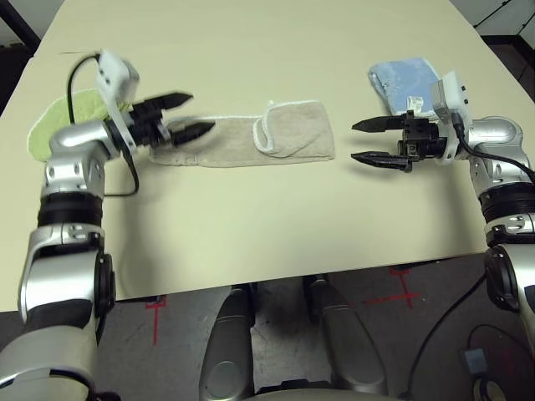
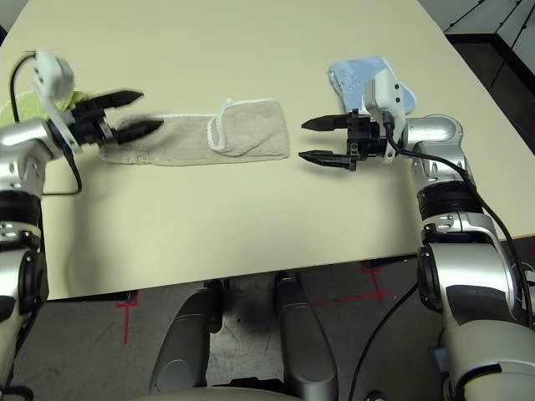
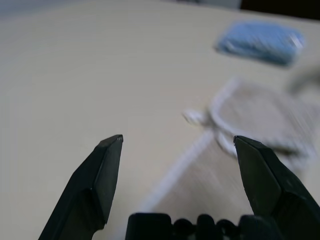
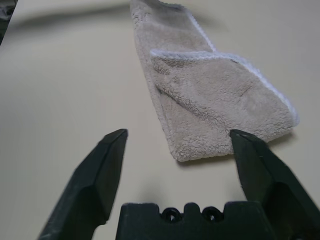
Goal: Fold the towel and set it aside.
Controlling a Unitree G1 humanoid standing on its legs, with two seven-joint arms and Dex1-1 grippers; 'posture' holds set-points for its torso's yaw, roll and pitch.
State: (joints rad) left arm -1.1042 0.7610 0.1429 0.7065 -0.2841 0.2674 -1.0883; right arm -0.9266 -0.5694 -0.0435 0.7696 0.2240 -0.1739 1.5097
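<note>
The right gripper [image 1: 366, 141] stood wide open and empty, its two black fingers pointing toward the towel's folded end, just short of it and apart from it. The left gripper [image 1: 189, 114] was likewise open and held nothing, poised above the towel's opposite end; whether a fingertip brushed the cloth could not be told.

The towel [image 1: 251, 138] lay flat near the middle of the table [image 1: 251, 225] as a long narrow strip, its right end turned over onto itself so that the white edging formed a loop on top. Judged from this, the lengthwise fold and one end fold appeared done; a further fold and the setting aside seemed left.

From the right gripper the towel lay at about 9 o'clock; from the left gripper, at about 3 o'clock. A folded blue cloth [image 1: 399, 81] lay at 2 o'clock from the towel, a green cloth [image 1: 52, 125] at 9 o'clock.
</note>
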